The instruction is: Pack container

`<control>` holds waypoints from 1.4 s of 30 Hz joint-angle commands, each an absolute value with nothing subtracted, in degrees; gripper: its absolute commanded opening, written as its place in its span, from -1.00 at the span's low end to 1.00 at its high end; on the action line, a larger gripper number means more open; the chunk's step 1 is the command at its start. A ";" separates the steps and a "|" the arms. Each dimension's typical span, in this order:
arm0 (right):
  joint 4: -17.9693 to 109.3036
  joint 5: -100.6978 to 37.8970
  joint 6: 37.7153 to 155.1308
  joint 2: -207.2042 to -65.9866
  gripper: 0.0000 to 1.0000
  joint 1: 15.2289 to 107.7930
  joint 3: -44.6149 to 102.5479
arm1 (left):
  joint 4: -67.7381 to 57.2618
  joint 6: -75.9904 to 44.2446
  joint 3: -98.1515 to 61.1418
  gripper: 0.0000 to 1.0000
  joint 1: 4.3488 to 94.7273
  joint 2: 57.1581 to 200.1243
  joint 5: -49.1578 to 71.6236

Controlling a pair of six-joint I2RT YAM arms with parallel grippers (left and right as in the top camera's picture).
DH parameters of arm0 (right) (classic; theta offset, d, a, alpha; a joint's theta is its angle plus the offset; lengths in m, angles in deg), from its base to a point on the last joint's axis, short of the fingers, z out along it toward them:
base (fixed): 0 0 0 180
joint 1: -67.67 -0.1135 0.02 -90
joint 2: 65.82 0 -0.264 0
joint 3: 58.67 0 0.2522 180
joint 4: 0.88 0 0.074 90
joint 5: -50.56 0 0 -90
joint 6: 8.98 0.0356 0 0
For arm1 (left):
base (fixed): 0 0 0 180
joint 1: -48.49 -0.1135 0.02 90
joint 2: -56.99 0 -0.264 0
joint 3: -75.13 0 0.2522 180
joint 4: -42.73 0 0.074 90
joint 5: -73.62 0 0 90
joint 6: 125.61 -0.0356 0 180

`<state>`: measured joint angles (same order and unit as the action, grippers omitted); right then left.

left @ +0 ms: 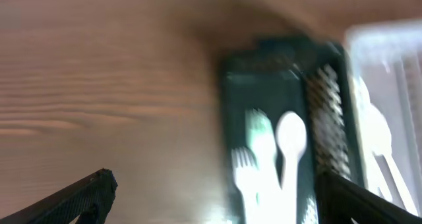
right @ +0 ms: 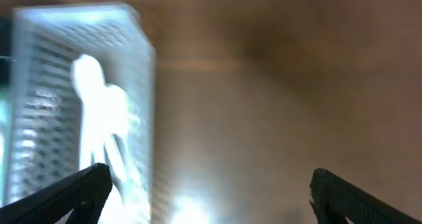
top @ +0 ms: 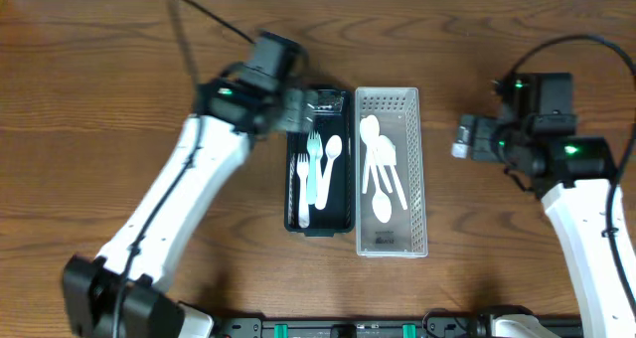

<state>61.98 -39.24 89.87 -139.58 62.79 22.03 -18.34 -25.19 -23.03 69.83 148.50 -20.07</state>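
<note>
Your left gripper (top: 316,105) hangs wide open and empty over the top end of the dark tray (top: 291,194) holding forks (top: 309,174) and one spoon (top: 334,151), while your right gripper (top: 463,139), also open and empty, sits just right of the white basket (top: 393,241) of spoons (top: 381,169) next to that tray.

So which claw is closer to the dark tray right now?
Left. The left claw is over the far end of the dark tray; the right claw is out beyond the white basket.

We find two trays side by side on the table (top: 99,80), forks (top: 308,169) and a spoon (top: 333,154) in the left tray (top: 320,231), spoons (top: 381,169) in the right tray (top: 393,243).
</note>
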 commanded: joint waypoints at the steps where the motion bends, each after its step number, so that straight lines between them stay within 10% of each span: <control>1: 58.07 -39.21 88.64 -140.52 0.98 60.19 21.87 | -18.45 -26.16 -23.90 0.96 64.30 148.02 -22.06; 13: 49.20 -50.82 86.33 -138.77 0.99 59.88 21.87 | -21.99 -25.96 -23.79 0.96 50.64 141.90 -22.03; 31: 67.58 -51.48 92.77 -89.07 0.98 59.77 2.20 | -21.49 -24.28 4.60 0.96 57.50 94.56 -29.09; 42: 73.74 -51.63 94.26 -82.79 0.98 59.77 -3.37 | -27.37 -24.39 16.01 0.96 58.55 77.35 -32.31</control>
<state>72.67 -51.02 93.06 -82.99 60.30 -3.02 -26.04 -25.04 15.64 58.36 77.94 -30.21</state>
